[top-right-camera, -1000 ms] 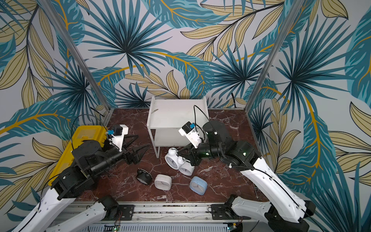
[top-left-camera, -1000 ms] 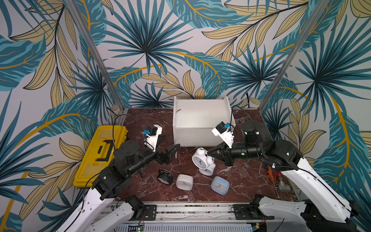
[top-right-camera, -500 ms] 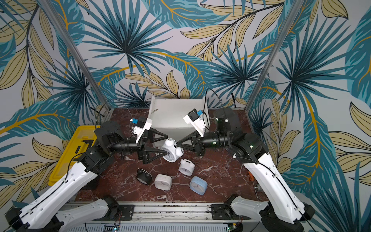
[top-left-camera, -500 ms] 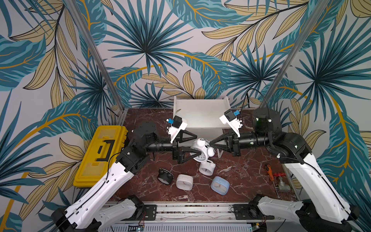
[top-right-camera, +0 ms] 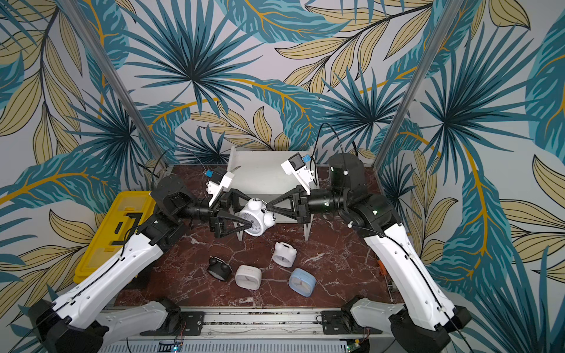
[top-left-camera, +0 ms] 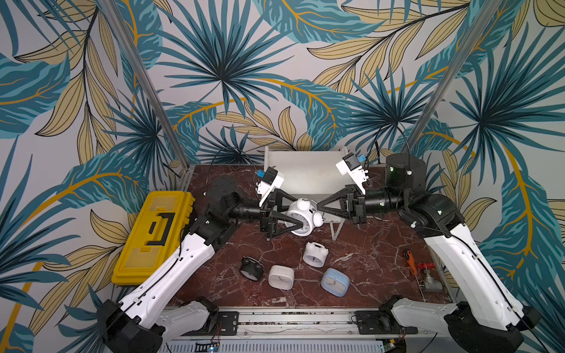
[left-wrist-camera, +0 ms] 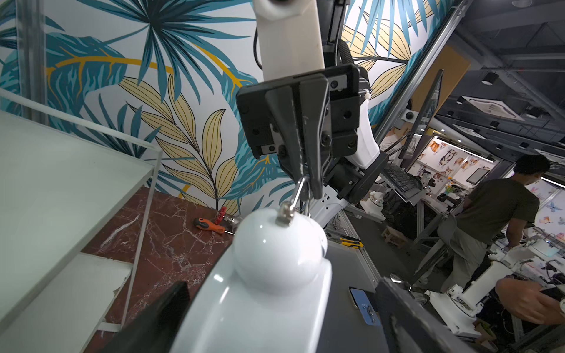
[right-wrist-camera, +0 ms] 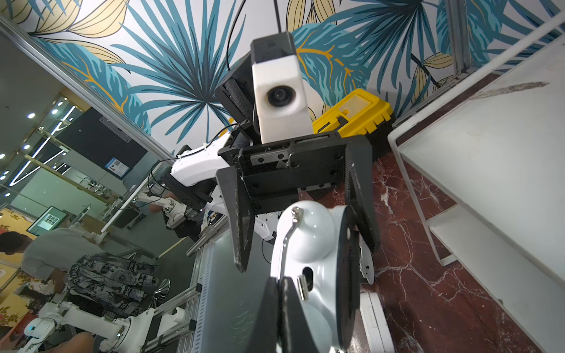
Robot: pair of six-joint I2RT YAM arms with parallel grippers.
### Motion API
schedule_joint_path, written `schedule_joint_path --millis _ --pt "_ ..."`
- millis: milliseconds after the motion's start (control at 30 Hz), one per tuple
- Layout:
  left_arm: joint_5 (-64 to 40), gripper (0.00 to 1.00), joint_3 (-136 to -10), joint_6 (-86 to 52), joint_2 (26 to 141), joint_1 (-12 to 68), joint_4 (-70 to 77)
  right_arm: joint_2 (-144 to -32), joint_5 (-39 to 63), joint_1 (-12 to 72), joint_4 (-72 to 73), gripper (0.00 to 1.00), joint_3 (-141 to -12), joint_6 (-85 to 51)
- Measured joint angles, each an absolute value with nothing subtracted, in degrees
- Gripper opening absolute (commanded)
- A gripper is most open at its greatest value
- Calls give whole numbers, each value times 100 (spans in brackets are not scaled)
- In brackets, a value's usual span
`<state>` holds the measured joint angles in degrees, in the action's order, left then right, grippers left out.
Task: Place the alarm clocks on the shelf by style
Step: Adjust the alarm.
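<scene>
Your right pincer (top-left-camera: 318, 209) is pressed together on the wire handle (left-wrist-camera: 300, 192) of a white twin-bell clock (top-left-camera: 306, 218), holding it off the worktop (top-left-camera: 367, 244) just in front of the shelf (top-left-camera: 305, 171). Your left pincer (top-left-camera: 298, 214) is spread, one finger on each side of that clock's body. Nearer you on the worktop lie a black twin-bell clock (top-left-camera: 252, 269), a white square clock (top-left-camera: 281, 276), a light-blue clock (top-left-camera: 334, 281) and a second white twin-bell clock (top-left-camera: 315, 255).

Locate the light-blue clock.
In both top views the light-blue clock lies on the marble table near its front edge, just right of the white square clock.
</scene>
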<state>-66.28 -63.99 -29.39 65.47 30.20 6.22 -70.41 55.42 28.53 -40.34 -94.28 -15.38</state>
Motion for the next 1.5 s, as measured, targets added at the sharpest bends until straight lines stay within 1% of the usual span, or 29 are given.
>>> schedule_joint_path --millis 233,333,367,400,433,467,500,600,667,700,800,900,1067,1167,1267,1300,1400,1467,1500 --pt "-6547 58 -6388 -3011 6549 2961 552 -7048 5581 2801 -3879 0 -9303 -1656" --pt "-6514 50 -6379 -3059 6547 2956 572 -7046 5531 2777 -3863 0 -9273 -1673" --pt "-6499 45 -6368 -3107 6541 2956 615 -7046 5496 2762 -3837 0 -9255 -1684" --pt "-6495 41 -6335 -3186 6530 2958 687 -7046 5448 2751 -3817 7 -9253 -1697" --pt "-6477 38 -6285 -3267 6512 2958 819 -7046 5391 2751 -3795 16 -9253 -1719" --pt "-6423 32 -6211 -3350 6493 2958 980 -7046 5312 2753 -3763 29 -9253 -1793" --pt "-6351 29 -6101 -3474 6475 2958 1179 -7030 5181 2753 -3726 44 -9253 -1859" --pt "-6080 28 -5723 -3911 6506 2956 1798 -6788 4536 2755 -3483 73 -9056 -2012" --pt "-5885 28 -5509 -4185 6565 2956 2196 -6429 4123 2755 -3197 85 -8650 -2215" --pt "-5767 28 -5426 -4351 6606 2956 2416 -6233 3935 2768 -3041 88 -8416 -2342" --pt "-5433 30 -5247 -4821 6711 2956 3173 -5787 3514 2836 -2622 89 -7843 -2672" --pt "-5183 31 -5168 -5323 6831 2956 3992 -5568 3240 2947 -2196 88 -7389 -3006" --pt "-5009 34 -5168 -5913 7004 3000 4882 -5621 3061 3144 -1645 80 -6993 -3402" --pt "-4976 34 -5168 -6003 7008 3079 5006 -5767 3083 3284 -1365 72 -7000 -3465" --pt "-4934 35 -5168 -5994 7008 3142 4993 -5900 3170 3380 -1197 70 -7072 -3509" --pt "-4910 35 -5168 -5983 7006 3153 4989 -5942 3194 3398 -1151 67 -7087 -3514" --pt "-4856 35 -5168 -5955 7006 3170 4925 -6051 3269 3459 -1072 49 -7126 -3479" --pt "-4818 41 -5168 -6095 6995 3166 4818 -6086 3326 3481 -1044 36 -7142 -3323" --pt "-4792 47 -5168 -6145 6984 3168 4790 -6088 3347 3476 -1046 33 -7142 -3282"
